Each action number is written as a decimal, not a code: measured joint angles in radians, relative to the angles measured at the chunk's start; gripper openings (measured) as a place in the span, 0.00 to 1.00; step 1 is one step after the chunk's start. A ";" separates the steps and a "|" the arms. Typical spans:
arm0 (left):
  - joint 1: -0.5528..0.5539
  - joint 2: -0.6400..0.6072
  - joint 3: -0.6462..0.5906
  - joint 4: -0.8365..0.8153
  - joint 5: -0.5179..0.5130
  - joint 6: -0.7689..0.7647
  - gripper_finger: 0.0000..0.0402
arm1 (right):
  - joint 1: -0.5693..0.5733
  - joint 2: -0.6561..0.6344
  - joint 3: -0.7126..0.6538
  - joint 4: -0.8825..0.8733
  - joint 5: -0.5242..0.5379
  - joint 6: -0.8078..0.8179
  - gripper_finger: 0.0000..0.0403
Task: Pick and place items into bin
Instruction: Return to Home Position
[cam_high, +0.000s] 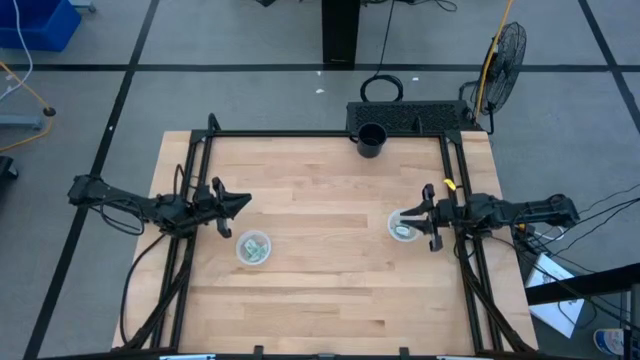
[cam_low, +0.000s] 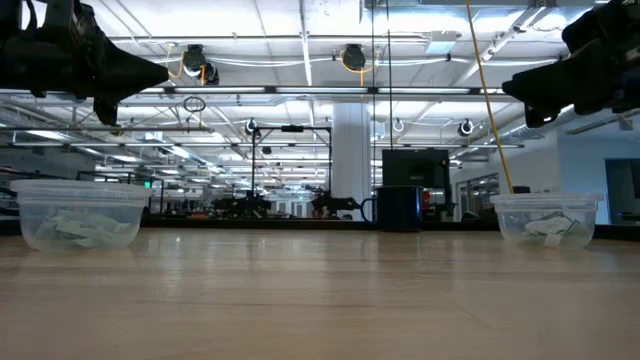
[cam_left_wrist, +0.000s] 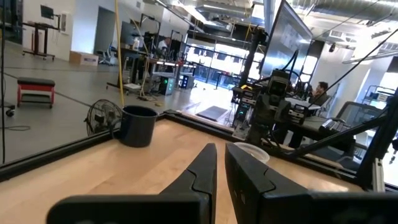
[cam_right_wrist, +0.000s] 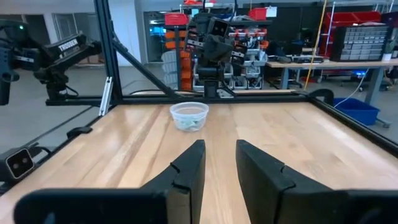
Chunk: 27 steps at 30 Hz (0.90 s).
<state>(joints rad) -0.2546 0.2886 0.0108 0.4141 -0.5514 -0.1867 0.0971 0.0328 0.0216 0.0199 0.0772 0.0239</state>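
Honestly, I can't count the items (cam_high: 256, 250): they show only as pale green crumples behind the clear walls of the left bin (cam_low: 75, 188) and the right bin (cam_low: 547, 200). The low view also cuts both arms off at its top edge. My left end effector (cam_left_wrist: 221, 150) hangs empty, fingers all but together, with the left bin on the worktop (cam_high: 320, 290) just beside and below it. My right end effector (cam_right_wrist: 221, 148) is empty, fingers slightly parted, above the right bin's edge.

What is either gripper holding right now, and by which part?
Nothing. The left gripper and right gripper are both empty; the packets lie in the bins.
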 joint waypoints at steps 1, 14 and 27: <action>0.000 0.000 0.000 0.000 0.000 0.000 0.09 | 0.000 0.000 0.000 0.005 0.000 0.000 0.21; 0.000 0.000 0.000 0.001 0.000 -0.001 0.09 | 0.000 0.001 0.000 0.019 0.000 -0.009 0.21; 0.000 0.000 0.000 0.001 0.000 0.000 0.09 | 0.000 0.001 -0.001 0.020 0.000 -0.009 0.21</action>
<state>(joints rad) -0.2546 0.2886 0.0107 0.4151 -0.5514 -0.1871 0.0975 0.0334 0.0204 0.0399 0.0772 0.0147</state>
